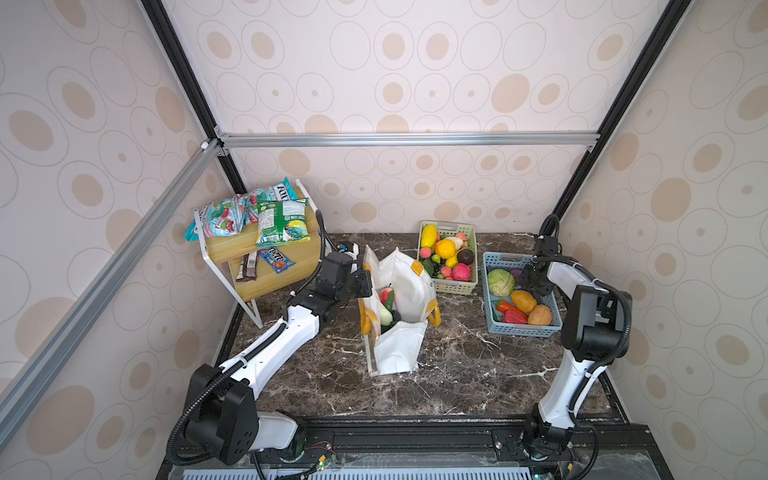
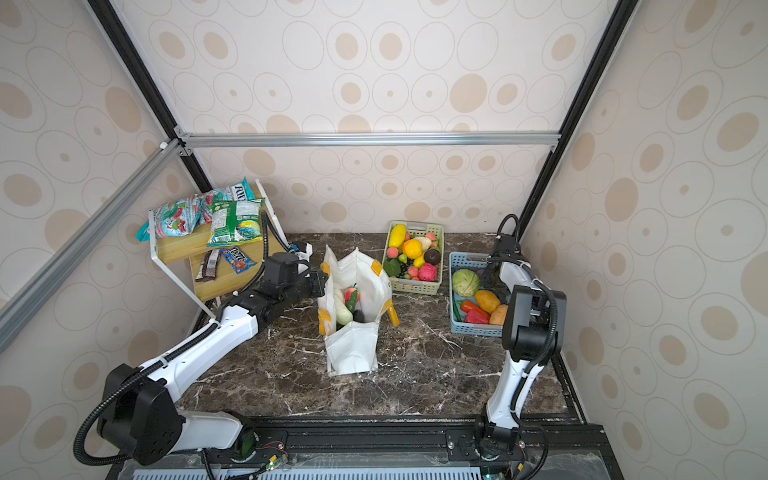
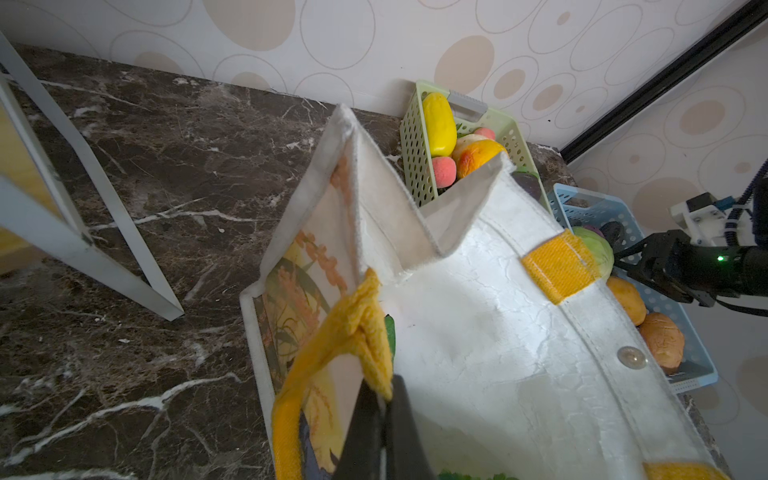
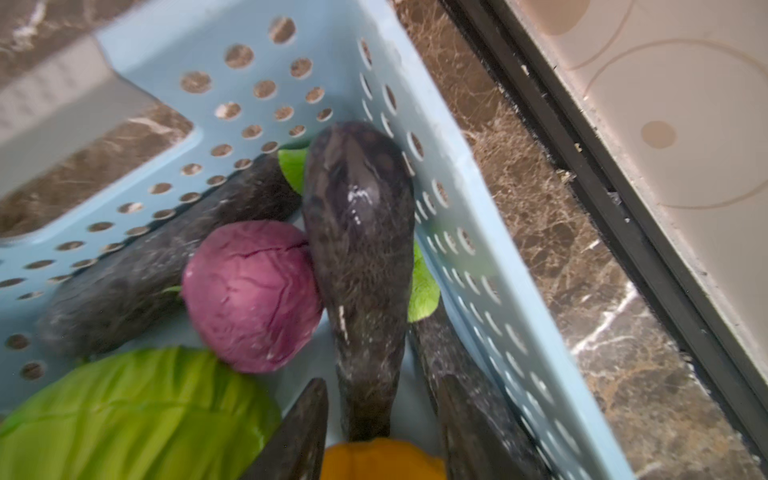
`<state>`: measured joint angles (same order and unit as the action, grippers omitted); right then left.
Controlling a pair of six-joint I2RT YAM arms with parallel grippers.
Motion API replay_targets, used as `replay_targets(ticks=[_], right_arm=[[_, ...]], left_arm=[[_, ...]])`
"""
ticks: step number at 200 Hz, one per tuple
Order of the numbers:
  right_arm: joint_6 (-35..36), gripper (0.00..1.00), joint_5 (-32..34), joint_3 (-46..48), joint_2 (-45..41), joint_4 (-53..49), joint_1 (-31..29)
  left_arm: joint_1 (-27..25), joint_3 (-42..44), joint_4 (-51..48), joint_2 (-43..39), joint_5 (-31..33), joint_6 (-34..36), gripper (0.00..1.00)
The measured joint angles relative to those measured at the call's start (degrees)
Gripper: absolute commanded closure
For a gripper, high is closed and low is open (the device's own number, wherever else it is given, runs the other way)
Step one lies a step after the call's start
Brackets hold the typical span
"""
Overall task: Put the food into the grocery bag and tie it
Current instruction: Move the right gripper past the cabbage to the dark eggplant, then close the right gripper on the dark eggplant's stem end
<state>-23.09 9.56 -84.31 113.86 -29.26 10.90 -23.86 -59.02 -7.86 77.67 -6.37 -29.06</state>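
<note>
The white grocery bag stands open at mid-table. Inside it lie an apple and a pale and a green vegetable. My left gripper is shut on the bag's yellow handle at its left rim. My right gripper is down in the blue basket. It is open, its fingers either side of the thin end of a dark eggplant, with gaps showing. A purple cabbage and a green cabbage lie beside the eggplant.
Potatoes, a carrot and a red pepper also fill the blue basket. A green basket of fruit stands behind the bag. A wooden shelf with snack packets stands at the back left. The right wall is close to the blue basket.
</note>
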Motion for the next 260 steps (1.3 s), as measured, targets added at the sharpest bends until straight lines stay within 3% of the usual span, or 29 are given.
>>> replay_targets(ticks=[76,137,185,260], right_arm=[[-1.3,0.46,0.7,-1.1,3.3,1.3,0.0],[0.1,0.39,-3.0,-5.5,6.0,-1.0,0.1],[1.7,0.67,-5.9,-4.8,6.3,-1.4,0.1],[3.1,0.73,-6.8,-1.4,3.6,1.0,0.2]], left_arm=[[0.0,0.0,-0.3,0.0,0.0,0.2,1.00],[0.2,0.0,-0.3,0.0,0.0,0.4,1.00],[0.3,0.2,-0.4,-0.3,-0.1,0.4,1.00],[0.6,0.4,-0.6,-0.9,-0.2,0.5,1.00]])
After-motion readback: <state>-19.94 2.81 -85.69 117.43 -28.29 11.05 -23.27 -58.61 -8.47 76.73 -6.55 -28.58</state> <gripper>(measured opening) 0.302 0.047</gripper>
